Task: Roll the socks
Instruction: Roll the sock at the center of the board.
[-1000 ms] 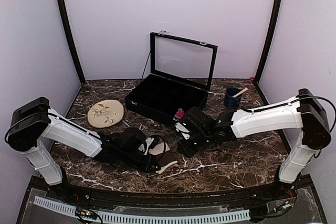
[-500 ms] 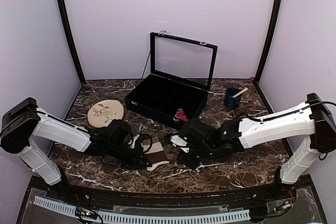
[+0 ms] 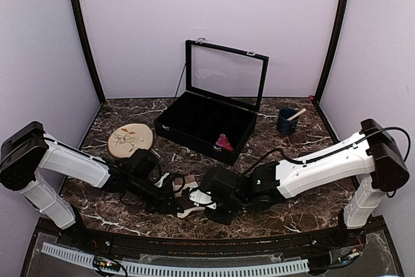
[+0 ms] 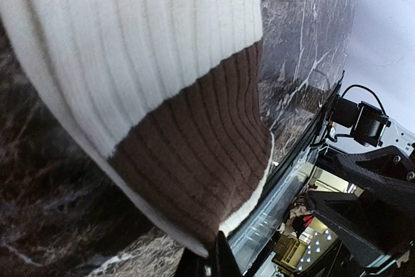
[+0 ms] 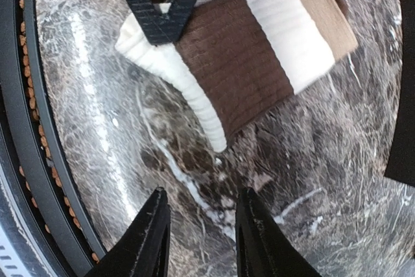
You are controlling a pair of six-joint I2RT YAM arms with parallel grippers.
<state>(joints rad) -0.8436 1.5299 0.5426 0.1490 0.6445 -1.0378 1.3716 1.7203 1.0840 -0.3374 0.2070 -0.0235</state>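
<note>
The cream-beige sock [image 3: 192,198] with dark brown bands lies flat on the marble near the front edge, between the two grippers. It fills the left wrist view [image 4: 162,95] and shows in the right wrist view [image 5: 259,63]. My left gripper [image 3: 176,200] is shut on the sock's cream end, its fingertips [image 4: 214,261] pinched together. My right gripper [image 3: 206,209] is open and empty, hovering just off the sock's near end [image 5: 204,225]. The magenta-pink sock [image 3: 224,142] rests at the black box's front edge.
A black case [image 3: 204,120] with a raised glass lid stands at the back centre. A round beige plate [image 3: 130,139] lies at the left. A dark blue cup [image 3: 286,121] with a stick stands at the back right. The table's front rail [image 5: 26,128] runs close to the sock.
My right gripper has moved left and toward the front edge, beside the cream sock. My left gripper has moved slightly left, along with the sock it holds.
</note>
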